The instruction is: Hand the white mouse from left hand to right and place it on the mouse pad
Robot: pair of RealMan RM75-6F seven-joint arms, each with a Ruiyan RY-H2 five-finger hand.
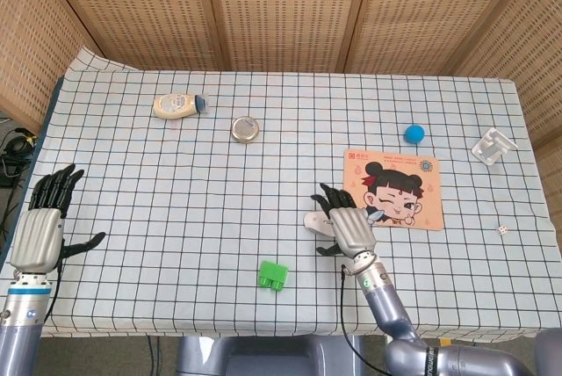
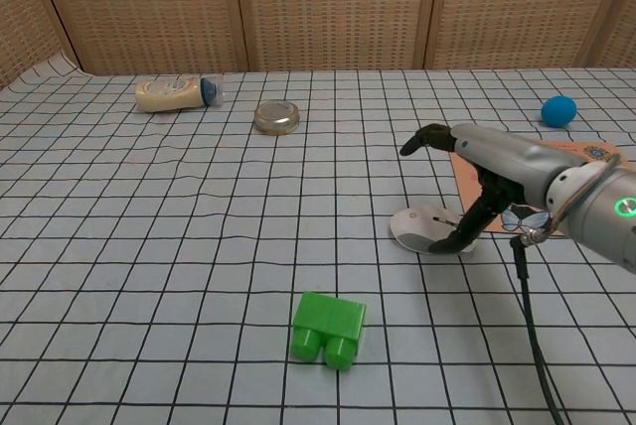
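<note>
The white mouse (image 1: pixel 313 220) lies on the checked cloth just left of the cartoon mouse pad (image 1: pixel 413 209). My right hand (image 1: pixel 347 227) is over it with fingers spread, covering its right part. In the chest view the fingers of that right hand (image 2: pixel 497 162) arch above the mouse (image 2: pixel 422 229) and the thumb reaches down to its right end; nothing is gripped. The hand hides most of the mouse pad (image 2: pixel 594 153) there. My left hand (image 1: pixel 42 231) hovers open at the table's left edge, far from the mouse, and shows only in the head view.
A green block (image 1: pixel 273 275) sits near the front, left of my right forearm. A cream bottle (image 1: pixel 178 105) and a round tin (image 1: pixel 246 128) lie at the back left. A blue ball (image 1: pixel 414 133) and a white clip (image 1: pixel 490 145) sit beyond the pad.
</note>
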